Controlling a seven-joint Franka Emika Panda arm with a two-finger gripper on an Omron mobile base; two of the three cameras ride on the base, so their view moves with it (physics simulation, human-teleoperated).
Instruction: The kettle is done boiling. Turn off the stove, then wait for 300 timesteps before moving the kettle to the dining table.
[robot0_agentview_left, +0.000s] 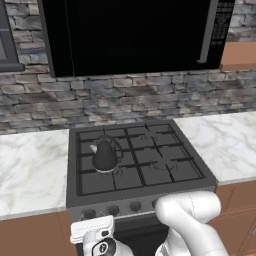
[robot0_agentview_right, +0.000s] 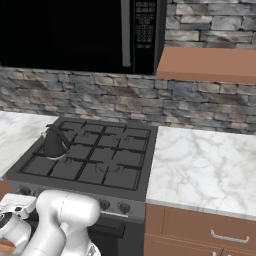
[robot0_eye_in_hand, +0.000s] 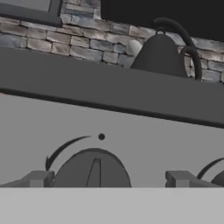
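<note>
Kettle (robot0_agentview_left: 105, 156) seated on the left-hand burner of the stove (robot0_agentview_left: 150, 172), upright, spout to the left in the left base view, handle arched over the top. Nearest first: gripper (robot0_eye_in_hand: 109, 179) held low at the stove's front panel, fingertips (robot0_eye_in_hand: 38, 178) spread apart either side of a round knob (robot0_eye_in_hand: 92, 168), not closed on it. Knob pointer upright, a dot and curved mark on the panel just above. Second knob (robot0_eye_in_hand: 216, 177) partly seen at the right edge. Beyond the panel's top edge, kettle above and behind the gripper, slightly right in the hand view. Marble counter (robot0_agentview_right: 205, 165) flanking the stove. Stone wall (robot0_agentview_left: 125, 95) behind, black microwave (robot0_agentview_left: 135, 35) overhead.
</note>
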